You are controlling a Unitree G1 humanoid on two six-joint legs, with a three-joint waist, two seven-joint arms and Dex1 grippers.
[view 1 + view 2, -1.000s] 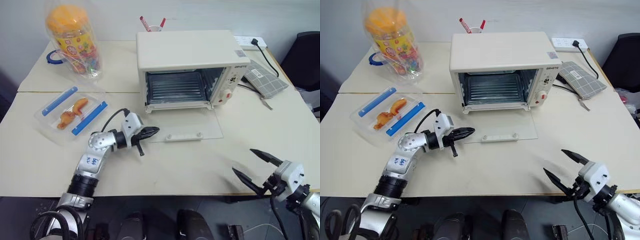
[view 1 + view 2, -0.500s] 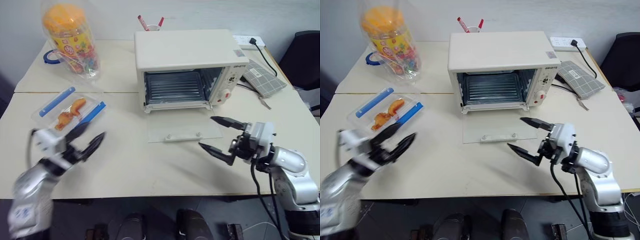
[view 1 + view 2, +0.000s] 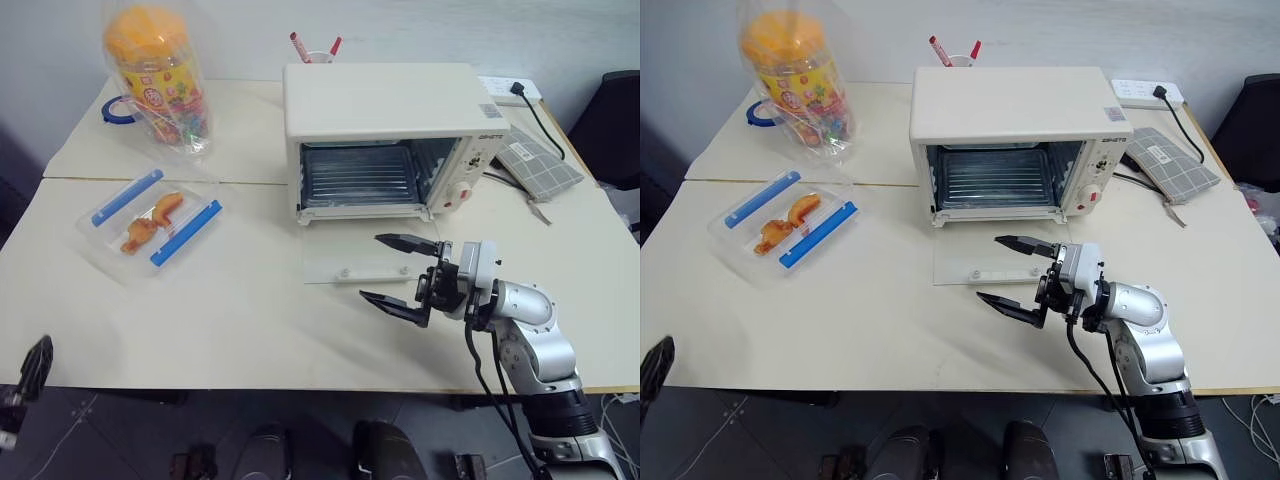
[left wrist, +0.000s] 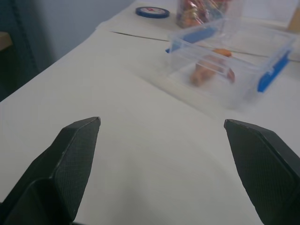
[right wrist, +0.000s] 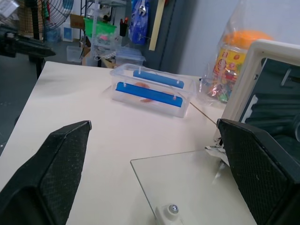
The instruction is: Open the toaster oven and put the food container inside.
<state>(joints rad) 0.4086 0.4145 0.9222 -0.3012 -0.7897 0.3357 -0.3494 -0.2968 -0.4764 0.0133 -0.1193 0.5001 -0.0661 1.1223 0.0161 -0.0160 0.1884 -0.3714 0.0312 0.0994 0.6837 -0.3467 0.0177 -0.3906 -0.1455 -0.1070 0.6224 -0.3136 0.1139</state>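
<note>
The food container (image 3: 150, 221) sits on the tabletop (image 3: 250, 320), well to the left of the toaster oven (image 3: 390, 135). It is a thin, see-through plastic box, so it is probably light and a bit bendy. The smooth sides could slip. The 2 blue clip bars (image 3: 184, 233) on its long sides look stiff. A good place to grab is probably across the box, with one finger on each blue bar. It should stay flat, so the food does not slide around.

The oven is already open. Its glass door (image 3: 372, 262) lies flat on the tabletop in front of it. The wire rack (image 3: 362, 175) inside has nothing on it, so there is room for the box.

The right gripper (image 3: 396, 270) hangs just over the near edge of the glass door. Its jaws are wide open and hold nothing. The left gripper (image 4: 161, 154) is off at the left edge of the tabletop, pointing toward the box. Its jaws are wide open too, with nothing in them.

1 second ago the left gripper was shut, right by the door's near edge. Now it has pulled back to the left and opened. The right gripper was low at the near right edge of the tabletop then. It has since come in to the door
</note>
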